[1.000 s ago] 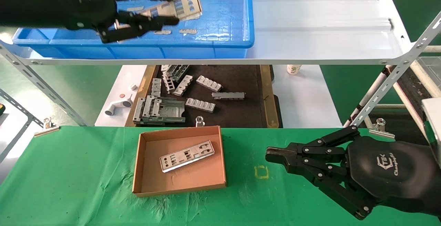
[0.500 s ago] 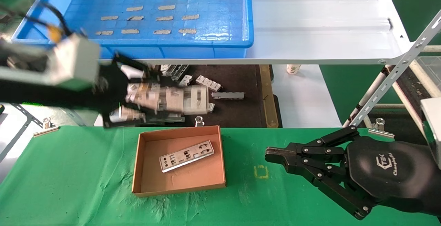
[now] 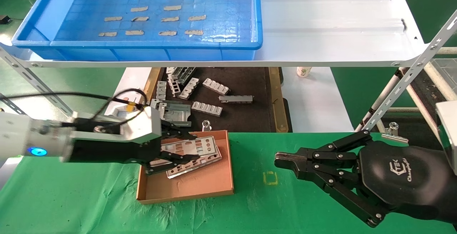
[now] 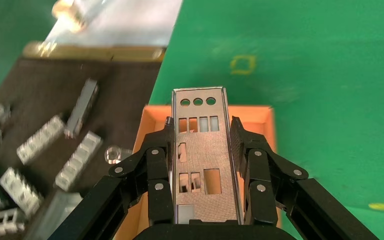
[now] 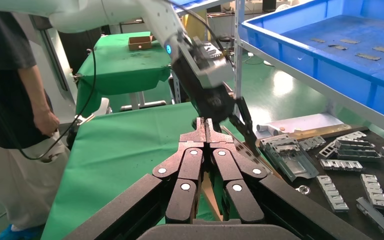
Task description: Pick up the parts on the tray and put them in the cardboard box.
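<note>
My left gripper [image 3: 182, 150] is shut on a thin silver plate [image 3: 201, 144] with punched cut-outs and holds it just above the small brown cardboard box [image 3: 217, 186] on the green cloth. In the left wrist view the plate [image 4: 200, 160] sits edge to edge between the two fingers of the gripper [image 4: 202, 125], over the box [image 4: 255, 120]. Another plate [image 3: 205, 162] lies flat in the box, partly under the held one. The blue tray [image 3: 228, 13] on the white shelf holds only tan tape strips. My right gripper [image 3: 280, 162] is shut and empty, parked on the cloth at the right; it also shows in the right wrist view [image 5: 206, 122].
A dark wood-rimmed surface [image 3: 250, 116] behind the box carries several chunky grey ribbed brackets [image 3: 216, 86]. A white shelf [image 3: 332, 20] with slanted metal struts [image 3: 400, 91] spans above it. A yellow square mark [image 3: 270, 178] is on the cloth. A person [image 5: 10, 100] stands beyond the table.
My left arm has come down from the blue tray, across the dark surface, to just above the cardboard box, carrying the plate. The right arm has not moved.
</note>
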